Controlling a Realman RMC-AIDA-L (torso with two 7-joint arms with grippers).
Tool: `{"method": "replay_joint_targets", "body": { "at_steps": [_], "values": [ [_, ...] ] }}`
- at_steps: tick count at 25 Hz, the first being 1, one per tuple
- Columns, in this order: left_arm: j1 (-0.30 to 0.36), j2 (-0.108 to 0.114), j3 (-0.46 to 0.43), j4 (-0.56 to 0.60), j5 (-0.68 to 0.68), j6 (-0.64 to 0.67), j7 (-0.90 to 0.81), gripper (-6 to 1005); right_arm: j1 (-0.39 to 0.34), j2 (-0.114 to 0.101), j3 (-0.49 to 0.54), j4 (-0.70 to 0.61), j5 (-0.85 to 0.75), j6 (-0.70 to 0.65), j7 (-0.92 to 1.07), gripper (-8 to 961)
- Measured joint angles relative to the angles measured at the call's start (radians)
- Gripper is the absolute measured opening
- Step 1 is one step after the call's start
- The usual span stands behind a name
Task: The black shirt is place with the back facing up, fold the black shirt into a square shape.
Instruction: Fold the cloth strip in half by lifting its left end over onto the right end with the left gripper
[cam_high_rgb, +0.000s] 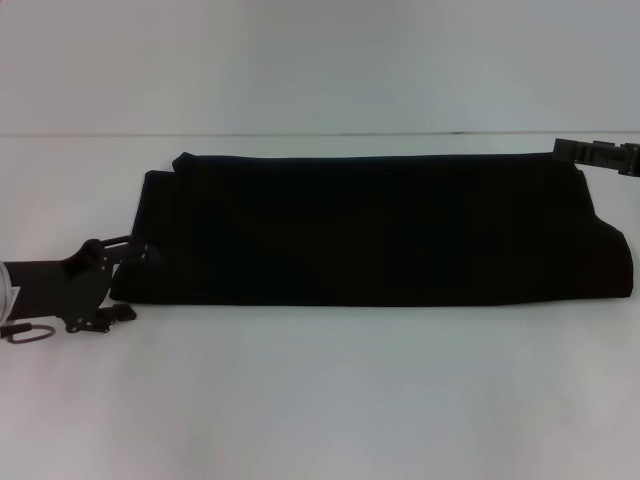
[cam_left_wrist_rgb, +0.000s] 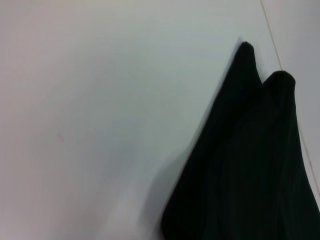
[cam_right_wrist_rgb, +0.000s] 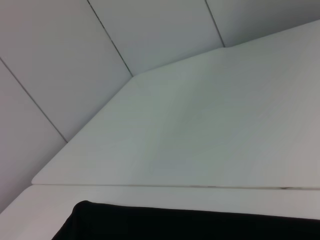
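Table (cam_high_rgb: 320, 400): broad, smooth, matte white surface under everything; seam line running along the far edge, pale wall panels behind.
Black shirt (cam_high_rgb: 370, 230): large, plain, soft black cloth T-shirt, lying mid-table as a long horizontal band, already folded lengthwise; near edge straight, right end rounded where cloth doubles over; likely left this way so the ends can be brought inward for a square. No lettering visible.
Shirt layers (cam_left_wrist_rgb: 250, 165): two rounded folded corners side by side in the left wrist view, limp and lightly creased.
Left gripper (cam_high_rgb: 118, 262): dark metal linkage at the band's left end, touching or just beside the near corner; fingers open.
Right gripper (cam_high_rgb: 600, 155): black rigid piece at the far right corner; finger state impossible to tell.
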Motion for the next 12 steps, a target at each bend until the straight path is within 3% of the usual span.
{"method": "replay_joint_targets", "body": {
  "at_steps": [12],
  "values": [
    [-0.011,-0.001,0.015,-0.010,0.000,-0.053,0.002,807,0.000,0.000,0.000,-0.007,0.001,-0.004,0.010,940]
  ]
}}
